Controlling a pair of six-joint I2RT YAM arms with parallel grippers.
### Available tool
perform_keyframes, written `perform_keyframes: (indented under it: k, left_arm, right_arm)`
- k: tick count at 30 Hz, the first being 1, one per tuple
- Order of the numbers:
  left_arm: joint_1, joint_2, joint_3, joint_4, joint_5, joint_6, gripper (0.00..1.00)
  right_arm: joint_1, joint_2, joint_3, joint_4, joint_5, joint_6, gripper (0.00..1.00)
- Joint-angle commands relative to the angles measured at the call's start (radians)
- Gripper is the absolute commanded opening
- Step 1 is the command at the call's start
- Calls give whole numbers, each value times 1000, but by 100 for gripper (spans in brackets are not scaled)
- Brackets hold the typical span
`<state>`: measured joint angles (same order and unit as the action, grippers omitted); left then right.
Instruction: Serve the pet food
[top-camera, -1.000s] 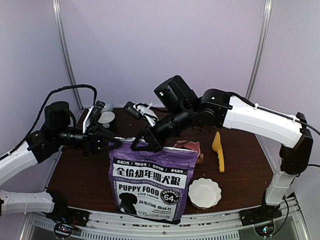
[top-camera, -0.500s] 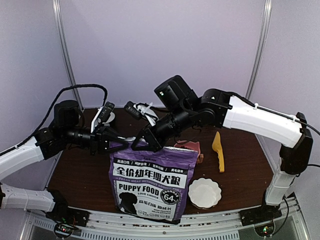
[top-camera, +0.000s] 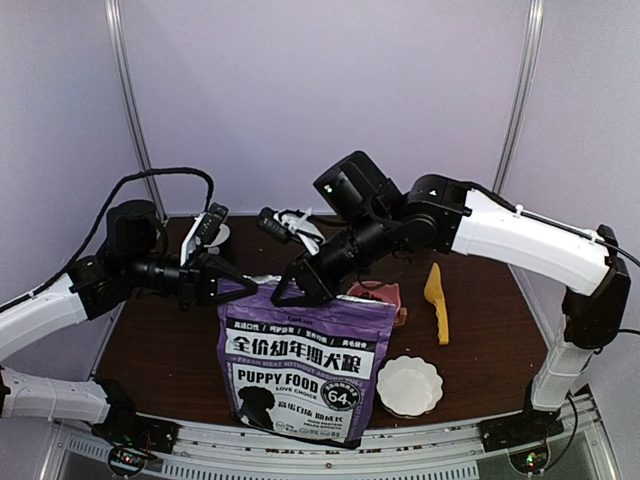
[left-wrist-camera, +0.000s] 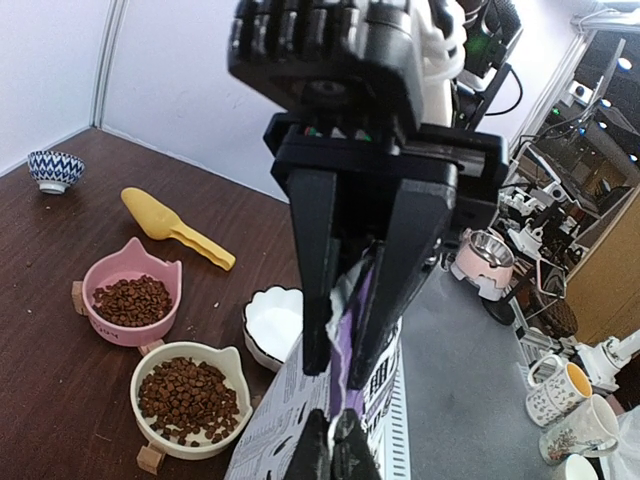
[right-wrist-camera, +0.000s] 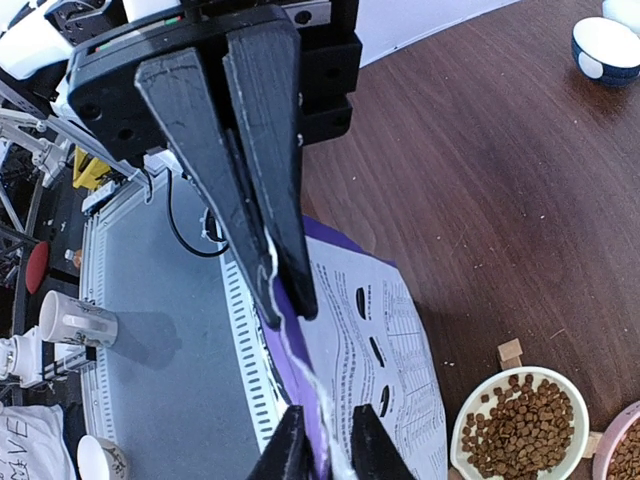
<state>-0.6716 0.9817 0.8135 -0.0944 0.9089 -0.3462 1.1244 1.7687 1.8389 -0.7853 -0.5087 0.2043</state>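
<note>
Tool to tool at the bag's mouth: the left tool (top-camera: 238, 287) is pinched flat on the top rim of the purple puppy-food bag (top-camera: 300, 370). At its 3 o'clock in the overhead view, the right tool (top-camera: 290, 295) straddles the same rim with its jaws narrowly parted, and the foil edge stands between them. The dark wooden table (top-camera: 480, 370) carries the bag upright at its near middle, with the label facing the arms' bases. A pink bowl (left-wrist-camera: 128, 258) with cat ears sits at the bag's 2 o'clock in the overhead view. A cream bowl (left-wrist-camera: 190, 349) of the same shape lies just beside it, at its 5 o'clock from the left wrist camera. The white scalloped dish (top-camera: 408, 385) rests at the bag's 4 o'clock, and the yellow scoop (top-camera: 437, 300) lies at that dish's 1 o'clock. The pet food (left-wrist-camera: 132, 300), reddish-brown kibble, is heaped in both eared bowls.
</note>
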Motion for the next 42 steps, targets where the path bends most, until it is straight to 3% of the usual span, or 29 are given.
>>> perform_keyframes:
  k: [1,3,10,13,16,19,22,30,34,37,40,42]
  left_arm:
    - [-6,-27,10,55,10,8,0]
    - [-6,-29,10,58,8,7,0]
    - [-6,-35,21,40,-3,18,0]
    - [-6,-38,24,37,-3,19,0]
    - [-5,-38,24,39,-5,18,0]
    - [-6,-39,24,43,-7,16,0]
    - [-7,-44,21,44,-10,16,0]
    - [-6,-55,16,45,-23,13,0]
    - [-5,-57,15,45,-25,13,0]
    - [-6,-57,14,45,-26,13,0]
    - [-5,-59,12,47,-27,13,0]
    - [-5,-62,10,47,-28,13,0]
  right_arm:
    - [-6,-71,-51,-98,51,-12,10]
    - [-6,-81,-68,-84,51,-4,0]
    - [-6,-98,-81,-75,73,4,0]
    - [-6,-112,-89,-90,88,2,10]
    - [-5,-123,-101,-100,95,1,13]
    - [-6,-129,-115,-104,93,2,13]
    - [-5,-132,-126,-98,91,2,0]
    - [-6,-163,-147,-83,112,5,0]
    - [-6,-176,-156,-111,132,5,10]
    - [-5,-191,-174,-117,140,5,11]
    - [-7,-204,-190,-115,145,5,0]
    - [-6,-208,-196,-110,143,6,0]
